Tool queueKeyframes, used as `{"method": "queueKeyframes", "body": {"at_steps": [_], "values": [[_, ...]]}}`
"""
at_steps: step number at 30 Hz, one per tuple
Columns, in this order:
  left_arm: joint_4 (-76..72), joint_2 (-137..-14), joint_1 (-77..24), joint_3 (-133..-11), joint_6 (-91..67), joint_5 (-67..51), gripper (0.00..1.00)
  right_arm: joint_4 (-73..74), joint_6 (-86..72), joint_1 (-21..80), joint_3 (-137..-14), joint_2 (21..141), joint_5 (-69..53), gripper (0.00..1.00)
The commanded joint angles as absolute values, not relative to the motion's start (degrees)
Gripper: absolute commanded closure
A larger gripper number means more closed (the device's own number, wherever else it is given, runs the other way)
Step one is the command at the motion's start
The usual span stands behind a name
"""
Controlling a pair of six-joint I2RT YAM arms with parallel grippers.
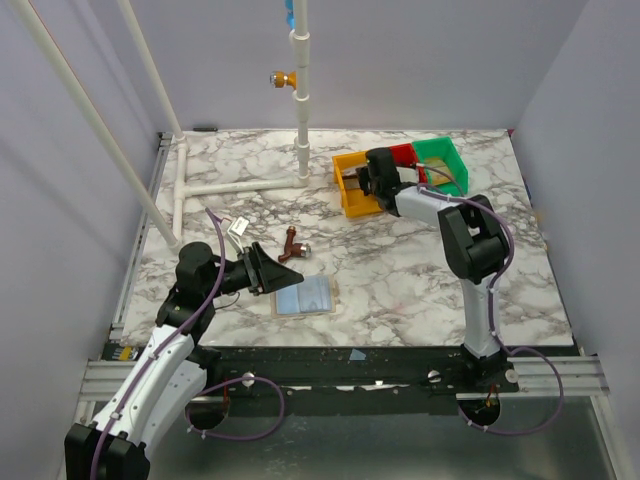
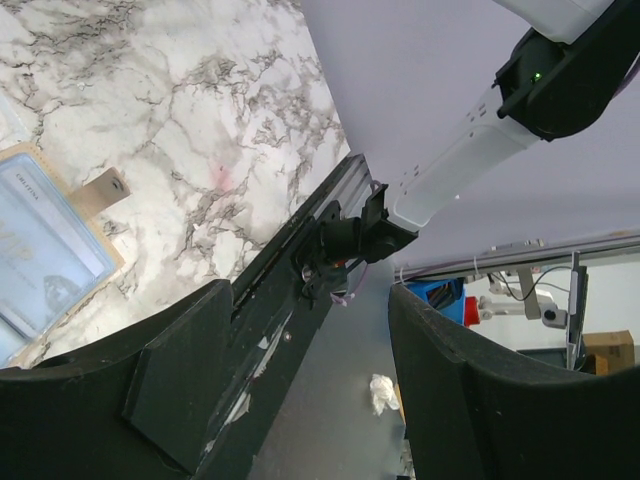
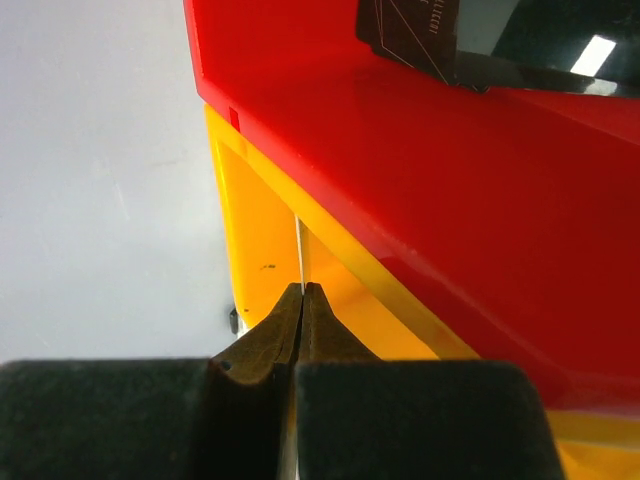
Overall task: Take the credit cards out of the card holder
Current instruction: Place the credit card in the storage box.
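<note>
The card holder (image 1: 306, 296) lies flat on the marbled worktop (image 1: 400, 290) near its front edge, just beside the tips of the left gripper (image 1: 285, 275) and well apart from the right gripper (image 1: 372, 180). In the left wrist view the card holder (image 2: 40, 250) sits off to one side of the left gripper (image 2: 330, 350), outside the jaws, which stand apart with nothing between them. The left arm is folded low over the front-left corner, its gripper tipped sideways and pointing toward the holder.

The right arm reaches far across to the back, its gripper lowered at the yellow bin (image 1: 352, 200). The right wrist view shows the right gripper (image 3: 302, 290) pressed together on a thin pale card (image 3: 298, 255), seen edge-on and standing up from the tips against the yellow bin's wall (image 3: 250, 230). The red bin (image 3: 420, 180) is right beside it, with a dark card (image 3: 415, 35) inside.

A green bin (image 1: 440, 152) adjoins the red one. A small brown piece (image 1: 293, 243) lies behind the holder, and a white pipe frame (image 1: 301, 100) stands at the back.
</note>
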State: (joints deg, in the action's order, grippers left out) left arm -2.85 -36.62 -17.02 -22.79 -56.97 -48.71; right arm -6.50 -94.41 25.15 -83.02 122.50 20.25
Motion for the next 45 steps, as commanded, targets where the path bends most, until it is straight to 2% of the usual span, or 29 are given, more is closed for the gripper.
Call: {"method": "queueKeyframes", "body": {"at_steps": [1,7,11,15,19,35,40,43,45], "values": [[-2.12,-35.78,-17.23,-24.6,-56.07,-50.44,0.35,-2.41,-93.81,25.03,-86.35,125.79,21.7,0.99],[-1.73,-35.03,-17.23,-24.3,-56.14,-50.32,0.35,-1.49,-93.45,24.97,-87.1,126.98,21.35,0.99],[-1.76,-34.8,-17.23,-24.11,-56.25,-50.17,0.35,-1.37,-92.11,25.02,-87.98,127.69,19.83,0.82],[-1.84,-34.71,-17.23,-24.11,-56.34,-50.23,0.35,-0.18,-91.58,25.01,-88.36,127.8,19.04,0.59],[-1.93,-34.96,-17.23,-24.14,-56.34,-50.27,0.35,-0.25,-91.19,24.97,-88.0,127.4,18.76,0.46],[-1.84,-34.39,-17.23,-23.78,-56.56,-50.09,0.35,-0.26,-89.77,25.04,-86.91,124.84,18.31,0.34],[-1.76,-34.47,-17.23,-23.81,-56.43,-50.1,0.35,-0.35,-88.93,25.02,-86.61,123.56,17.63,0.19],[-1.76,-34.52,-17.23,-23.91,-56.43,-50.03,0.35,-0.52,-87.97,25.03,-86.22,122.35,17.16,0.0],[-1.76,-34.44,-17.23,-23.75,-56.43,-49.93,0.35,-0.53,-87.31,24.96,-85.78,121.56,16.78,0.0]]}}
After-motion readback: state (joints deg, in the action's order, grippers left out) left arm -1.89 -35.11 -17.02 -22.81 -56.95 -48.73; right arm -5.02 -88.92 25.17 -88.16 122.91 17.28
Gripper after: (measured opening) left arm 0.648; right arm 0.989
